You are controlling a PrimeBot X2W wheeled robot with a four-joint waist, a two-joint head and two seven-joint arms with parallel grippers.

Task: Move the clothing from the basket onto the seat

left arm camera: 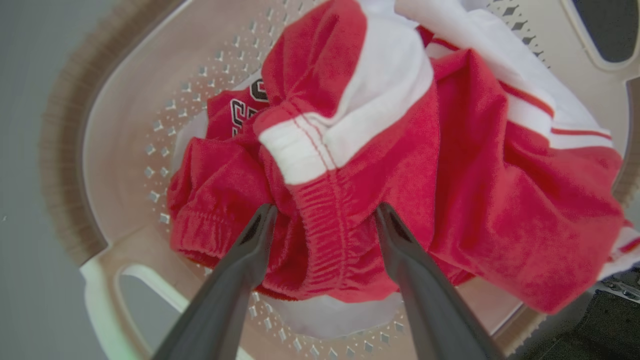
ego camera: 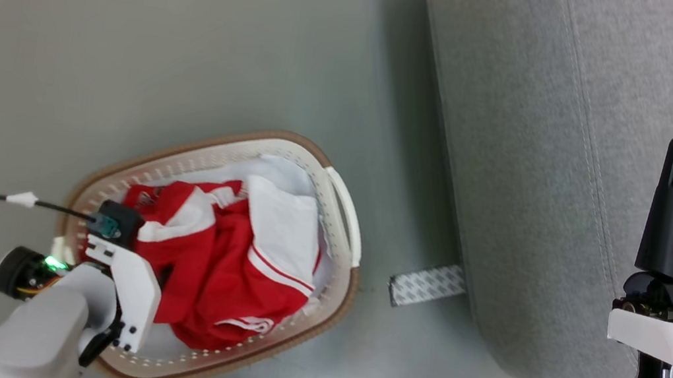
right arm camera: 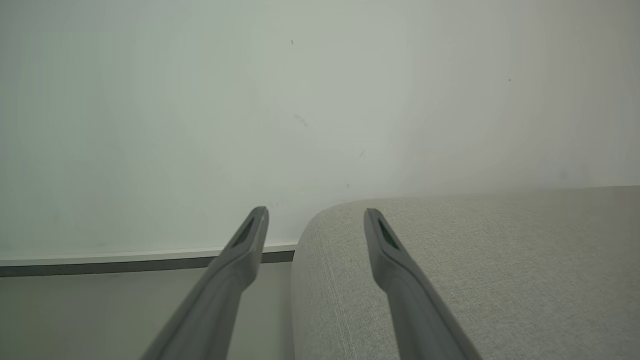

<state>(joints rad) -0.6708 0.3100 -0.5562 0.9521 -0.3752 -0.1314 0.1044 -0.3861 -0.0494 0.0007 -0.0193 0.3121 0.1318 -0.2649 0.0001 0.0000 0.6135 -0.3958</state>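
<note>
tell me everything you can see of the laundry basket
The basket is oval, cream-white plastic with perforated walls, a brown rim and looped side handles. It stands upright on the grey floor, beside the seat without touching it, with crumpled red-and-white clothing inside. The left pincer reaches in, open around a fold.

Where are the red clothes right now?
In the head view the clothing is bunched inside the basket on the floor, left of the seat. The open left gripper straddles one red fold.

Grey floor (ego camera: 130, 51); patterned tape strip (ego camera: 427, 284) on it; pale wall (right arm camera: 250, 100), dark baseboard (right arm camera: 125, 265).
</note>
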